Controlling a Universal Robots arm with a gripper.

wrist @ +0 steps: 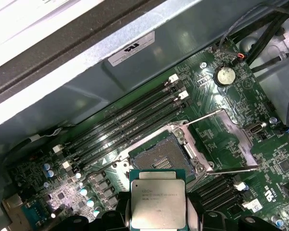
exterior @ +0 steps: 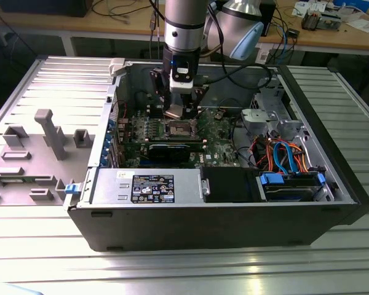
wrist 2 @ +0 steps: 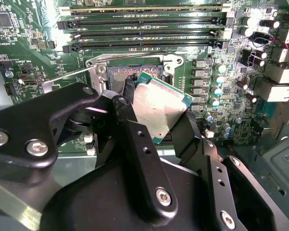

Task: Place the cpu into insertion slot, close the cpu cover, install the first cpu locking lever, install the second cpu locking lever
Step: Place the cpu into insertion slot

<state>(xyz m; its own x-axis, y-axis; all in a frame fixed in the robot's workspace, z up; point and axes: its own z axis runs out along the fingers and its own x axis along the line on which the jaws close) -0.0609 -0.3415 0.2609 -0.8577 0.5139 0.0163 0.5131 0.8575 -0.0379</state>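
Your gripper [wrist 2: 158, 113] is clamped on the cpu [wrist: 157, 199], near the bare insertion slot [wrist: 161, 154]. Hold the chip level and square its edges to the rim.

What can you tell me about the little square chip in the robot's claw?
The chip is a small flat square with a dull silvery metal top bearing faint print and a thin green edge around it. The gripper clamps it from two opposite sides between black fingers. It hangs in the air, seemingly tilted, close over the open socket and not yet seated. Nothing else touches it.
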